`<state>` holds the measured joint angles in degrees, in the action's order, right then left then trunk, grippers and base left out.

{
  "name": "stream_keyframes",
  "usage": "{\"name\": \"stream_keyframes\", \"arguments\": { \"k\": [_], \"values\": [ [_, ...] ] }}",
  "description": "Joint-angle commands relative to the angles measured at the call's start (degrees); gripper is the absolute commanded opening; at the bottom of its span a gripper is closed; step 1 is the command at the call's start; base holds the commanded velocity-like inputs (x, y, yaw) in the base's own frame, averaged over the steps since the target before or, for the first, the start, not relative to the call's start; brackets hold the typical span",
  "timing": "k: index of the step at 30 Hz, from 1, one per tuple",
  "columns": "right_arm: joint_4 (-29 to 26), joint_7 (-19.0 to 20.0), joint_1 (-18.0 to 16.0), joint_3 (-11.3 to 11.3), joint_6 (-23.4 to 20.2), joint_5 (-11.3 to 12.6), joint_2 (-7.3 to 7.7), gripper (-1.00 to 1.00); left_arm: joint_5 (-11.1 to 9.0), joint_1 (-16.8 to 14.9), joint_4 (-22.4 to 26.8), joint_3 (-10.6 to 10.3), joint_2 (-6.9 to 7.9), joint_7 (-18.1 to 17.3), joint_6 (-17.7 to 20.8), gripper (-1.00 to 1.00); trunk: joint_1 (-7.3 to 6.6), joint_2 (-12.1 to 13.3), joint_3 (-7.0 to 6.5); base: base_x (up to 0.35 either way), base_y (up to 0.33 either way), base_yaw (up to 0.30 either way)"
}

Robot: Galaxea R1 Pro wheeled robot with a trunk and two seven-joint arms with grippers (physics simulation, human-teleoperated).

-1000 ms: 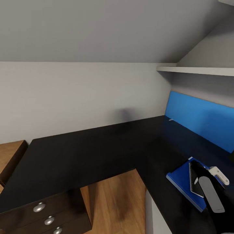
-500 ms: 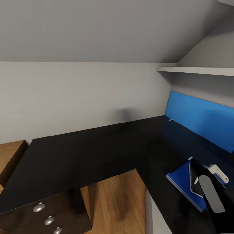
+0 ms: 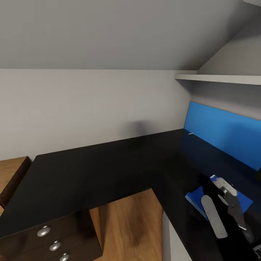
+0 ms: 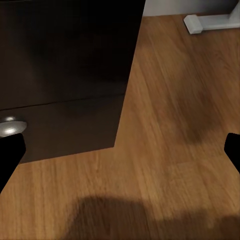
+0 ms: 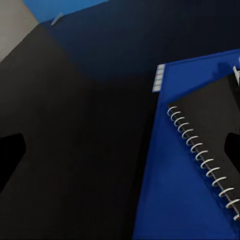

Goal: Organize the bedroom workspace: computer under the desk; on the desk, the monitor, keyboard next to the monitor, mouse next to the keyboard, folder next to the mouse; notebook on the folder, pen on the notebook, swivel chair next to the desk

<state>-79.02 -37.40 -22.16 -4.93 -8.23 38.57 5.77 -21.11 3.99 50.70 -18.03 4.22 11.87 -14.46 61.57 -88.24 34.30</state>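
The bright blue folder (image 3: 195, 200) lies flat on the glossy black desk (image 3: 101, 170) near its right end. In the right wrist view the dark grey spiral-bound notebook (image 5: 215, 130) rests on the folder (image 5: 175, 200). My right gripper (image 3: 215, 196) hovers just above them, open, its dark fingertips (image 5: 11, 155) spread wide with nothing between them. A thin white sliver (image 5: 235, 75) sits at the notebook's edge; I cannot tell if it is the pen. My left gripper (image 4: 120, 155) is open low over the wood floor beside the desk's drawer unit (image 4: 65, 75).
A blue back panel (image 3: 224, 130) runs behind the desk's right wing under a white wall shelf (image 3: 221, 78). Silver-knobbed drawers (image 3: 54, 239) stand at lower left, a wooden dresser (image 3: 11, 174) further left. A small white object (image 3: 191, 133) lies by the panel. A white desk foot (image 4: 210, 22) rests on the floor.
My right gripper has turned and shifted left over the folder, and its fingers now stand apart. It now covers the notebook in the head view. The camera has not moved.
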Motion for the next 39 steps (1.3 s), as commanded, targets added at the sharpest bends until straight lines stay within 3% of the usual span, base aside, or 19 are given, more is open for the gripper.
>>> {"name": "stream_keyframes", "arguments": {
  "k": [1, 8, 9, 11, 12, 13, 19, 23, 24, 33, 39],
  "values": [
    [-0.12, -0.3, -0.02, 0.34, -0.32, -1.03, -0.66, 1.0, -0.45, 0.0, 0.06, -0.34, 0.09, 0.44, -0.21, 1.0, 0.0, -0.03, 0.04, 0.0, 0.0, 0.0],
    [0.04, -0.46, 0.07, 4.56, -0.11, -9.41, -5.15, 1.0, -0.45, -0.03, 0.04, -0.34, 0.09, 0.44, -0.21, 1.0, 0.0, -0.03, 0.04, 0.0, 0.0, 0.0],
    [0.38, -0.46, 0.08, 5.95, -0.1, -11.68, -6.14, 1.0, -0.44, -0.03, 0.03, -0.34, 0.09, 0.44, -0.18, 1.0, 0.0, -0.03, 0.04, 0.0, 0.0, 0.0],
    [0.97, -0.47, 0.08, 7.53, -0.1, -13.64, -7.02, 1.0, -0.45, -0.01, 0.03, -0.35, 0.09, 0.44, -0.19, 1.0, 0.0, -0.03, 0.04, 0.0, 0.0, 0.0],
    [2.74, -0.47, 0.09, 11.59, -0.11, -16.36, -8.46, 1.0, -0.43, -0.01, 0.03, -0.37, 0.09, 0.44, -0.15, 1.0, 0.0, -0.03, 0.04, 0.0, 0.0, 0.0],
    [3.53, -0.51, 0.09, 13.93, -0.11, -17.17, -8.88, 1.0, -0.46, -0.02, 0.03, -0.36, 0.09, 0.44, -0.14, 1.0, 0.0, -0.03, 0.04, 0.0, 0.0, 0.0],
    [5.45, -0.69, 0.09, 21.4, -0.36, -18.32, -9.51, 1.0, -0.44, -0.03, 0.03, -0.34, 0.09, 0.44, -0.13, 1.0, 0.0, -0.03, 0.04, 0.0, 0.0, 0.0],
    [8.02, -1.05, 0.1, 24.87, -0.5, -18.5, -9.91, 1.0, -0.46, -0.03, 0.02, -0.39, 0.09, 0.41, -0.1, 1.0, 0.0, -0.03, 0.04, -0.023, 0.0, 0.0],
    [12.13, -1.34, 0.0, 28.44, -0.63, -18.62, -11.78, 1.0, -0.49, -0.01, -0.01, -0.43, 0.09, 0.37, 0.09, 1.0, 0.0, -0.03, 0.04, -0.242, 0.0, 0.0],
    [21.92, -0.93, -0.25, 30.9, -0.97, -19.69, -15.7, 1.0, -0.65, 0.0, -0.13, -0.36, 0.09, 0.35, 0.3, 1.0, 0.0, -0.03, 0.04, -0.305, 0.0, 0.0],
    [29.68, 0.07, -0.55, 32.74, -0.56, -22.97, -15.77, 1.0, -0.68, 0.0, -0.19, -0.28, 0.09, 0.35, 0.31, 1.0, 0.0, -0.03, 0.04, -0.331, 0.0, 0.0]
  ]
}}
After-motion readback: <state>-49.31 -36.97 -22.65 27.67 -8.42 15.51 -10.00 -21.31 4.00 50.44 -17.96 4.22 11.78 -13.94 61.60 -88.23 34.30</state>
